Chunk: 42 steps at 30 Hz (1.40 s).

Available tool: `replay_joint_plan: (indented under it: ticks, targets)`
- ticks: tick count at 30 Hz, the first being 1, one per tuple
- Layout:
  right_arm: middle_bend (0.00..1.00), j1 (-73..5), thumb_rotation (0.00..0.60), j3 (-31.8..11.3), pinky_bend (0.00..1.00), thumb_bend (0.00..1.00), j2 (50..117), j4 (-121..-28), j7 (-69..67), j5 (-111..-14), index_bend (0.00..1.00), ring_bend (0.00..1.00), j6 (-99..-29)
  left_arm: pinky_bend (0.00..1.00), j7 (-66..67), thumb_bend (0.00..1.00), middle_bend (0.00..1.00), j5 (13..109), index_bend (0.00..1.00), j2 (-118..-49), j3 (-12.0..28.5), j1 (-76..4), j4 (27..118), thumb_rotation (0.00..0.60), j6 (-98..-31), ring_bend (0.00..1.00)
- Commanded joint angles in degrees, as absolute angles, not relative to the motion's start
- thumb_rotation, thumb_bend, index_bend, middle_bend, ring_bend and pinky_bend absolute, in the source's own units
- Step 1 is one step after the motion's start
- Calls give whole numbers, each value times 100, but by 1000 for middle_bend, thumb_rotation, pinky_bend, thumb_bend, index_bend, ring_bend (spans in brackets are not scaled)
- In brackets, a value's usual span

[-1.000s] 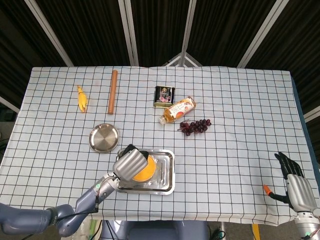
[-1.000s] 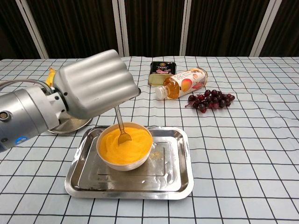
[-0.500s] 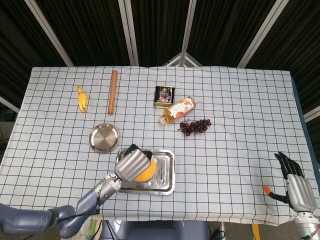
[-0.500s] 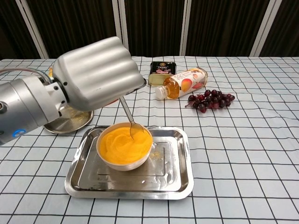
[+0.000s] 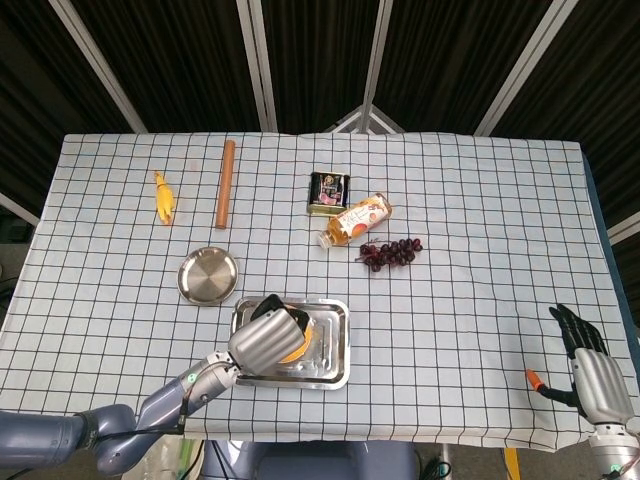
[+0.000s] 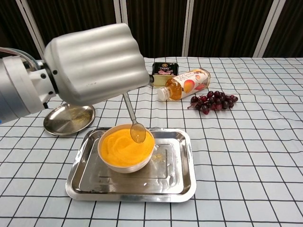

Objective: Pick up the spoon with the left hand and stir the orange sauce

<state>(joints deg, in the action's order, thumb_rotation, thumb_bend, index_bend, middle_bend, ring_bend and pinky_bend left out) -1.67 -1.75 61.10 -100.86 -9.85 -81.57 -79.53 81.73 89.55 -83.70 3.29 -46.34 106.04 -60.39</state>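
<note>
Most of the spoon (image 6: 134, 119) handle hides inside the closed left hand (image 6: 97, 64) (bowl apparently just above orange sauce (image 6: 124, 146)).

My head camera looks steeply down from high above, taking in the whole checked table (image 5: 470, 200) from afar. My chest camera sits low and close at the near edge, facing twelve o'clock. Both share the steel tray (image 5: 330, 345) (image 6: 182, 182), nearer six o'clock.
</note>
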Motion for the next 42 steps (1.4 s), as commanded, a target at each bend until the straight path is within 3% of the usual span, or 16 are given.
replay_joint_plan:
  ticks: [1, 11, 25, 35, 42]
  targets:
    - [0, -167, 600, -175, 0, 317, 6108, -10087, -986, -8159, 0, 0, -7954, 974, 8147, 754, 989, 9000, 819, -8306, 305, -4654, 10648, 600, -5984, 980]
    - [0, -172, 600, -173, 0, 317, 6108, -10098, -985, -8155, 0, 0, -7940, 974, 8557, 754, 989, 9795, 819, -7791, 146, -5095, 10336, 600, -5300, 980]
    - [0, -168, 600, -168, 0, 317, 6091, -10096, -1019, -8160, 0, 0, -7938, 974, 8586, 754, 989, 10498, 819, -7941, 221, -5451, 10052, 600, -4815, 980]
    - [0, -170, 600, -169, 0, 317, 6092, -10092, -1022, -8152, 0, 0, -7930, 974, 8283, 754, 989, 10525, 819, -7855, 341, -5289, 10017, 600, -5025, 979]
    - [0, -170, 600, -171, 0, 317, 6090, -10096, -1019, -8138, 0, 0, -7924, 974, 7711, 752, 989, 9838, 819, -8099, 646, -4653, 9957, 600, -5974, 980]
